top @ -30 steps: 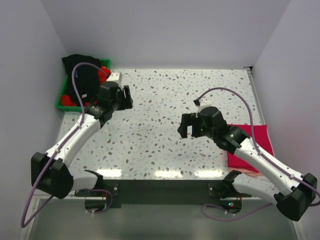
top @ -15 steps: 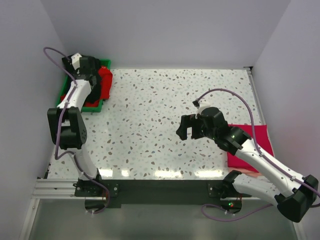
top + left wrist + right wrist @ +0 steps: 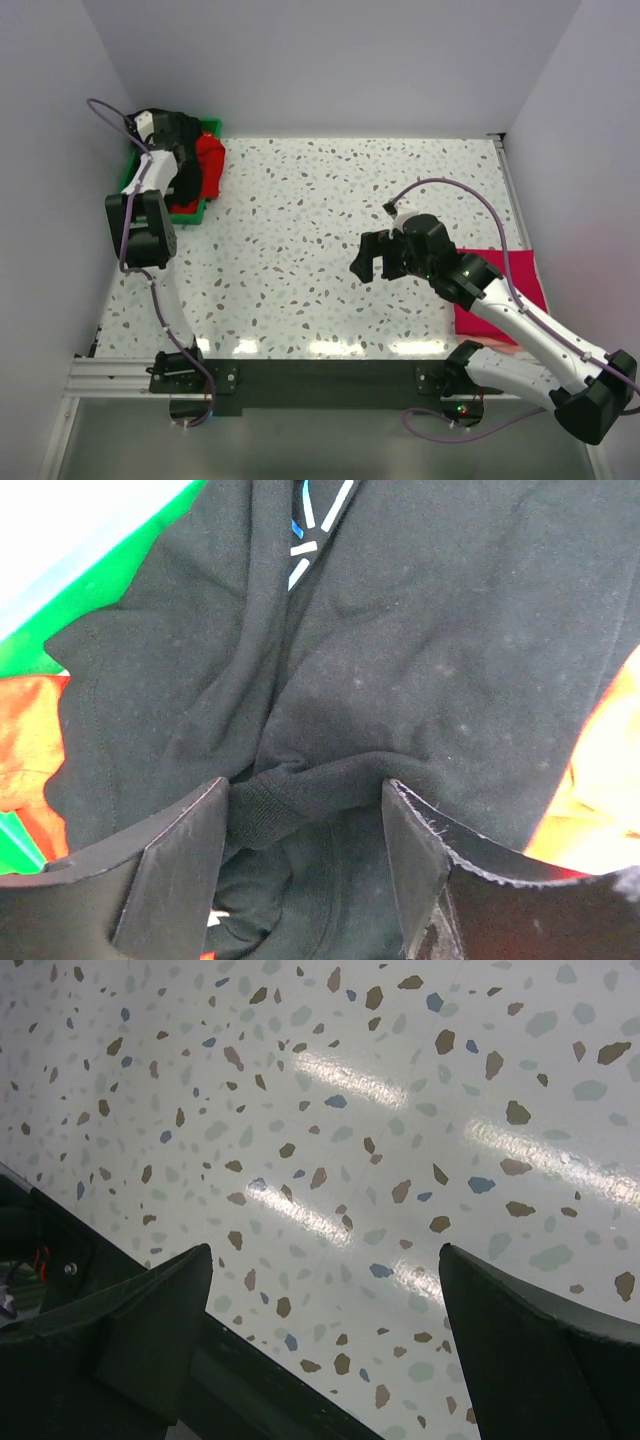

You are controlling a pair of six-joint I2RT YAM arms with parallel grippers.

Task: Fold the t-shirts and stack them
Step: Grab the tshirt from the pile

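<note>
One pink shirt [image 3: 528, 272] lies folded at the counter's [image 3: 320, 200] right edge, while a red shirt [image 3: 209, 165] waits in the green tray [image 3: 212, 127] far left; we judge most work remains. At the left wrist, our left gripper [image 3: 305, 790] stands narrowed, not yet clamped, astride a rumpled fold of the black shirt [image 3: 430, 660]. The right gripper [image 3: 325, 1250] gapes wide above the counter.
</note>
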